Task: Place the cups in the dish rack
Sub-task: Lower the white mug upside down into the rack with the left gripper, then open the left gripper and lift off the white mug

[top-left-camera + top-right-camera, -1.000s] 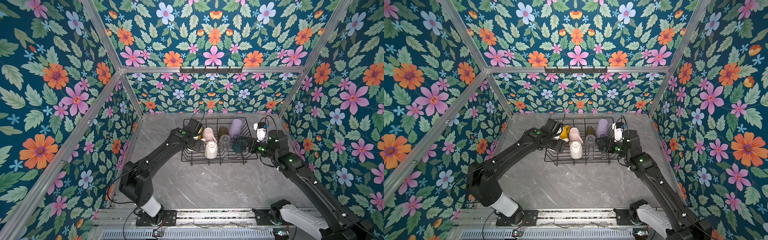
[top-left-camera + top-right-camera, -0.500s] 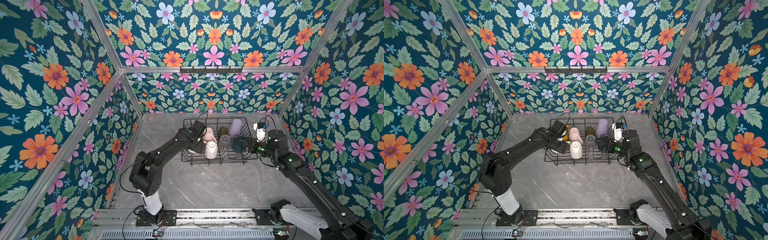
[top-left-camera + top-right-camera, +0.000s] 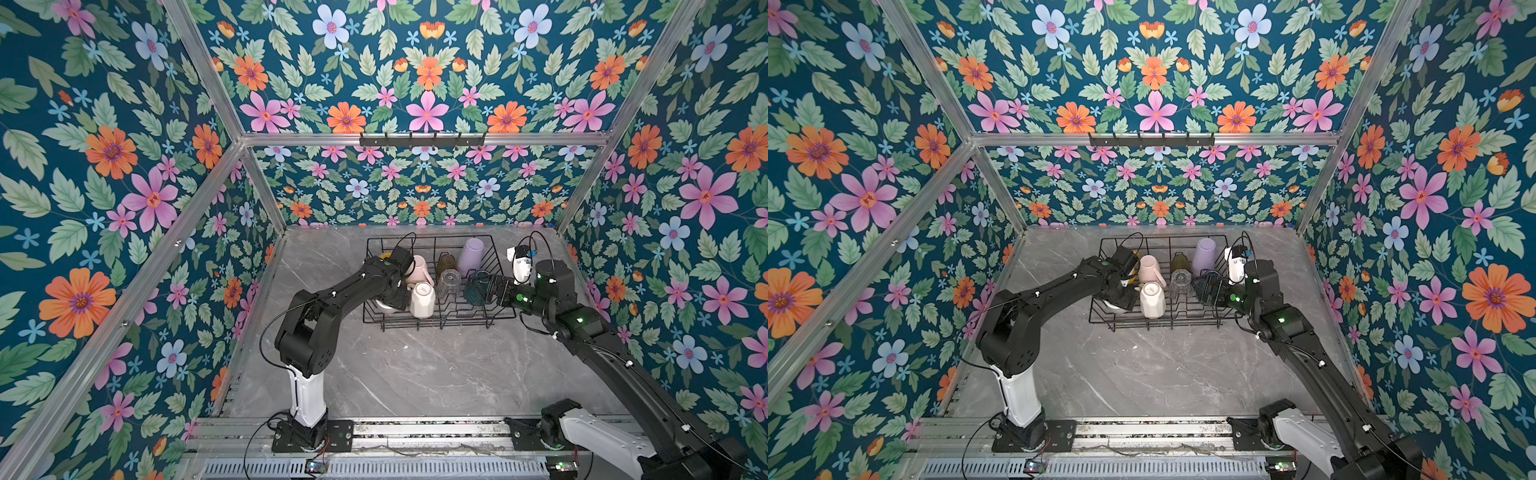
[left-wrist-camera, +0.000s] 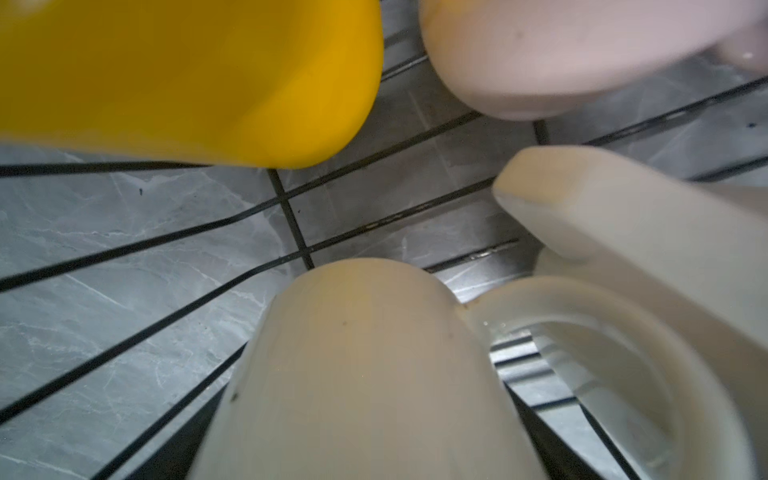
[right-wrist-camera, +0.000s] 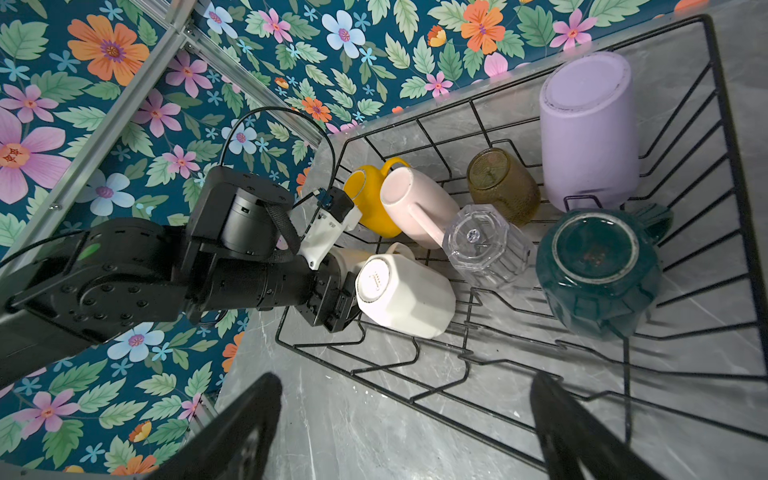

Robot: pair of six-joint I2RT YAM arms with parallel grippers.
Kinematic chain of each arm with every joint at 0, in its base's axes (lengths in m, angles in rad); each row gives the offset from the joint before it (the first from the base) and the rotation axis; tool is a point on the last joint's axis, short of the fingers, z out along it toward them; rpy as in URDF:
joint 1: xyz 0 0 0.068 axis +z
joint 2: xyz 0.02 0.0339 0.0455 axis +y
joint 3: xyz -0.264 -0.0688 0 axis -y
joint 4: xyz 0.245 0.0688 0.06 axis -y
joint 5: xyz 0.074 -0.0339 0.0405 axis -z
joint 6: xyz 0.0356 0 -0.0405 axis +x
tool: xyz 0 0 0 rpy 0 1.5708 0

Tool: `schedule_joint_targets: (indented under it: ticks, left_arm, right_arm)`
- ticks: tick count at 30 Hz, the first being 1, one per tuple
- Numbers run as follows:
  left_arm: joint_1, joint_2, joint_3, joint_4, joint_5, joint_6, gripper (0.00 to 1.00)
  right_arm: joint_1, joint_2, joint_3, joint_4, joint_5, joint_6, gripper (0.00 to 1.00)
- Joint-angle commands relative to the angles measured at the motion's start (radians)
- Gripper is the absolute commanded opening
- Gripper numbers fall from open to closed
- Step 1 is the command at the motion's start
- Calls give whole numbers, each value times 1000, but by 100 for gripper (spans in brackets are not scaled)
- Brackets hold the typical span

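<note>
I see left tool [image 3: 392, 299] gripping white mug [image 4: 365, 374] inside dish rack [image 3: 446, 326]; right tool [image 5: 405, 376] open, empty, near dark teal mug [image 5: 598, 270].

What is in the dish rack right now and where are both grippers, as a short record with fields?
Rack: dish rack on the grey table
Cups inside: yellow mug, pink mug, olive glass, lilac tumbler, clear glass, teal mug, white faceted mug
Left: left gripper inside the rack, jaws around a second white mug, grip unclear
Right: right gripper open, empty, at the rack's right side
</note>
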Motion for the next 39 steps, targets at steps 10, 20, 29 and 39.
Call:
schedule_joint_targets:
  ticks: [10, 20, 29, 39]
  left_arm:
    - [9, 26, -12, 35, -8, -18, 68]
    - [14, -10, -19, 40, -11, -32, 100]
    - [17, -76, -43, 91, 18, -42, 100]
    - [25, -317, -168, 312, -124, -38, 100]
  right_arm:
    - [-1, -2, -3, 26, -8, -10, 93]
    - [-2, -1, -7, 22, -18, -5, 93]
    - [-9, 1, 11, 3, -3, -29, 93]
    - [-36, 24, 7, -21, 39, -78, 95]
